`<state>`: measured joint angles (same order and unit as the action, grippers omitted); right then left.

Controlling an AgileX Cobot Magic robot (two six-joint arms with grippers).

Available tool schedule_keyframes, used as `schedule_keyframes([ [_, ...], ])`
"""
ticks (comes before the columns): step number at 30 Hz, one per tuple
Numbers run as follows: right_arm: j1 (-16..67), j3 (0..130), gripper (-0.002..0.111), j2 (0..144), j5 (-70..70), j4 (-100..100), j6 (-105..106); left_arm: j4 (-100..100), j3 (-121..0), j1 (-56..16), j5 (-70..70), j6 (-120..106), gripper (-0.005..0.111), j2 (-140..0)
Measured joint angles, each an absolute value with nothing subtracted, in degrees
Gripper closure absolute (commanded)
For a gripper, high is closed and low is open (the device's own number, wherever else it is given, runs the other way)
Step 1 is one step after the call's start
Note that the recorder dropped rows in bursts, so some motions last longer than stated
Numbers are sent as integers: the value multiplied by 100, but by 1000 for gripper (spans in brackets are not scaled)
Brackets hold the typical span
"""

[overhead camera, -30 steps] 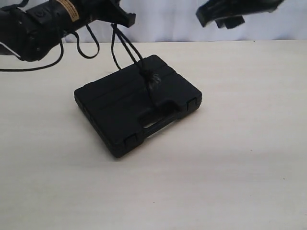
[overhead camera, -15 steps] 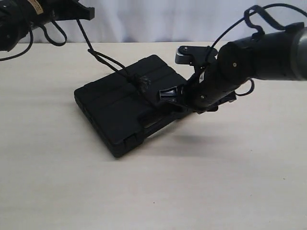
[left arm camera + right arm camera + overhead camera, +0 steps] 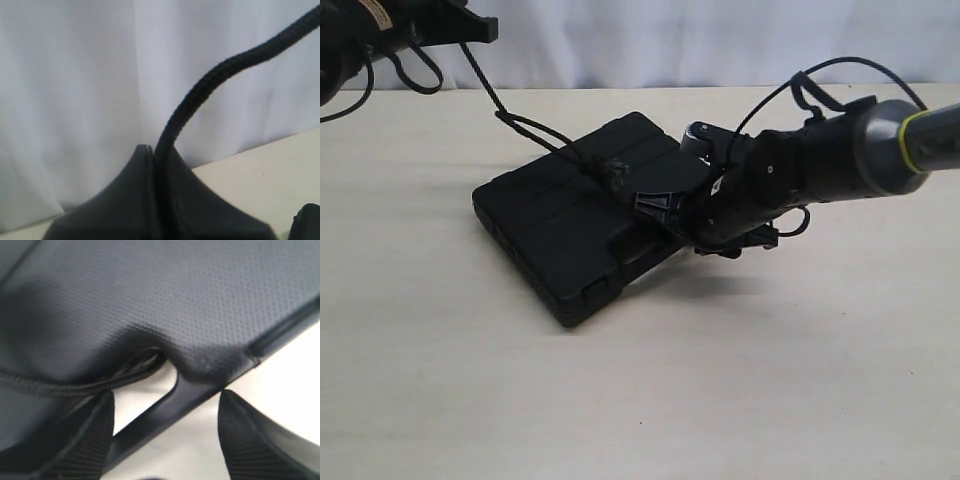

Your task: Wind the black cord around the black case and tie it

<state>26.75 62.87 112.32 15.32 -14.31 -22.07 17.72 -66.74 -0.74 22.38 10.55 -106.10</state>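
Observation:
The black case (image 3: 560, 225) lies flat on the table, its handle edge turned toward my right arm. The black cord (image 3: 525, 125) runs with a slack bend from my left gripper (image 3: 470, 28), high at the far left, down to a fuzzy knot (image 3: 610, 172) on the lid. In the left wrist view the left gripper (image 3: 155, 156) is shut on the cord (image 3: 210, 80). My right gripper (image 3: 657, 207) is low at the handle edge. In its wrist view the right gripper (image 3: 166, 396) is open, astride the case (image 3: 175, 290) handle bar. The cord (image 3: 75, 386) enters the handle slot there.
The pale table (image 3: 770, 380) stretches in front of and to the right of the case. A white curtain (image 3: 670, 40) hangs behind the table's far edge. Thin black cables (image 3: 820, 80) loop off the right arm.
My right arm has come down from the top right to the case's handle edge. My left gripper has moved left with the cord, pulling it across the lid.

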Motion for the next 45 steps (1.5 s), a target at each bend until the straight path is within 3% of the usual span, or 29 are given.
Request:
schedule_keyframes([
  [4, 2675, 6287, 52, 11421, 1304, -1520, -2315, 1772, -6674, -74, 2238, 1055, 107, -10610],
  [6, 2675, 6287, 58, 11474, 1166, -1647, -2327, 1772, -6674, -74, 2238, 1055, 107, -10610],
  [13, 2680, 6299, 104, 11651, 781, -1743, -2542, 1760, -6674, -74, 2186, 1055, 107, -10610],
  [19, 2464, 6340, 104, 11632, 885, -1086, -2586, 1760, -6674, 75, 1911, 1055, 107, -10631],
  [25, 1558, 6340, 104, 11364, 1748, 107, -2256, 1207, -6323, 1057, 1512, 1055, 107, -10643],
  [35, 1490, 6329, 104, 11364, 1664, 310, -2248, 776, -5261, 2006, 1681, 1065, 107, -11333],
  [43, 1501, 6312, 104, 11374, 1452, 43, -2209, 629, -5172, 2167, 1571, 1148, 106, -11434],
  [45, 1501, 6306, 104, 11374, 1428, -37, -2198, 616, -5172, 2167, 1528, 1148, 102, -11537],
])
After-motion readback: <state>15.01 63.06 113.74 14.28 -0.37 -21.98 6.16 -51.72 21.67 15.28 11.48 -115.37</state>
